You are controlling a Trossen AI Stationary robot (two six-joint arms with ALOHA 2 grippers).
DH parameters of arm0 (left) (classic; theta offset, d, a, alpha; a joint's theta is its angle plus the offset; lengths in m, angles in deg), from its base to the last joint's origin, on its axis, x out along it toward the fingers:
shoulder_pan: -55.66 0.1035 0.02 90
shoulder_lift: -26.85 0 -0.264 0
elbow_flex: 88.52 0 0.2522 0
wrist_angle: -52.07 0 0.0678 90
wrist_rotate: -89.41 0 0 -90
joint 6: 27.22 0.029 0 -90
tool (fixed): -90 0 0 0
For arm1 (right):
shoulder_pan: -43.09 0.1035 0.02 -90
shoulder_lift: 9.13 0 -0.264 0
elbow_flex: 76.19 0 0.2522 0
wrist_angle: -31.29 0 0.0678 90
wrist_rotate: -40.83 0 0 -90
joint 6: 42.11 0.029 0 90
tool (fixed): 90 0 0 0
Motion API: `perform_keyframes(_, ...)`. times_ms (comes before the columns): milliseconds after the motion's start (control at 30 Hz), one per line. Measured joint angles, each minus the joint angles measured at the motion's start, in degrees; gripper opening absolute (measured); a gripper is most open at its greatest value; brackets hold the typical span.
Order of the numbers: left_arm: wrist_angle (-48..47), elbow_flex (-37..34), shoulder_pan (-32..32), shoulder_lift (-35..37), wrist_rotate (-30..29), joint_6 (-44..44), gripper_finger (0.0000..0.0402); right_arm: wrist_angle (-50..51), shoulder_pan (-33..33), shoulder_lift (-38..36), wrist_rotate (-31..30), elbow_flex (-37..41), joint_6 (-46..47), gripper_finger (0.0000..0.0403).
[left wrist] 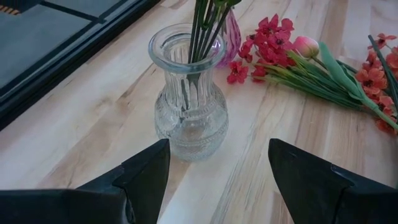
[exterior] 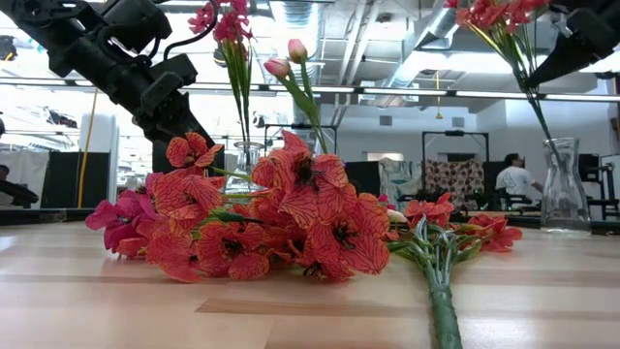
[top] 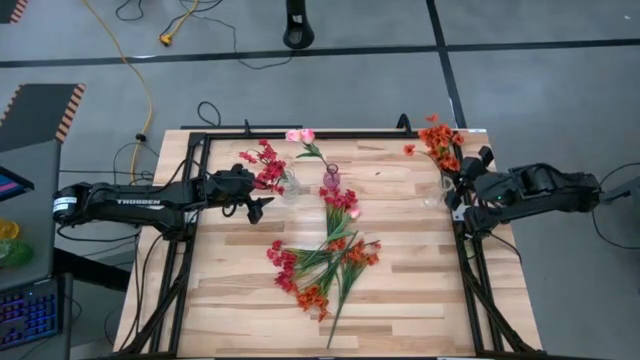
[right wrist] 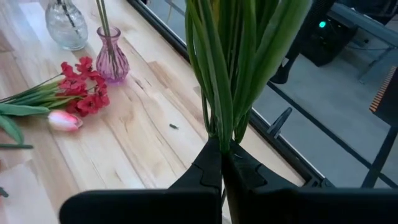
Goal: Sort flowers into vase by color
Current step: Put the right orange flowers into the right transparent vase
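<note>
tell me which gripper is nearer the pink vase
Left. The left gripper sits open by the clear ribbed vase, a short way from the pink vase. The right gripper is at the table's far right edge, shut on orange flower stems.

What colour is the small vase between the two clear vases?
Pink-purple glass: the small vase, clearest in the right wrist view.

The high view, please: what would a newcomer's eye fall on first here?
Most likely the loose heap of red, orange and pink flowers lying mid-table. Next, the right claw at the table's right edge, shut on a bunch of orange flowers above a clear vase. The open left claw faces a ribbed glass vase holding red sprigs.
</note>
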Motion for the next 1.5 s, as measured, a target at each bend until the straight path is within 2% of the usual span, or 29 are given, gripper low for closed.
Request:
perform_keyframes(367, 0.0, 0.0, 0.0, 0.0, 0.0, 0.0, 0.0258, -0.5, 0.0, 0.0, 0.3, -1.7, 2.6, 0.0028)
perform_keyframes(933, 0.0, 0.0, 0.0, 0.0, 0.0, 0.1, 0.0258, 7.8, 0.0, 2.0, 1.3, -2.2, 28.7, 0.0028)
perform_keyframes(1267, -0.2, 0.0, 0.0, 0.0, 0.1, 0.6, 0.0258, 7.0, 0.0, 4.8, -1.4, 4.4, 38.7, 0.0028)
perform_keyframes(1500, -0.2, 0.0, 0.0, 0.0, 0.1, 1.0, 0.0258, -3.2, 0.0, 4.8, -3.2, 10.4, 38.3, 0.0029)
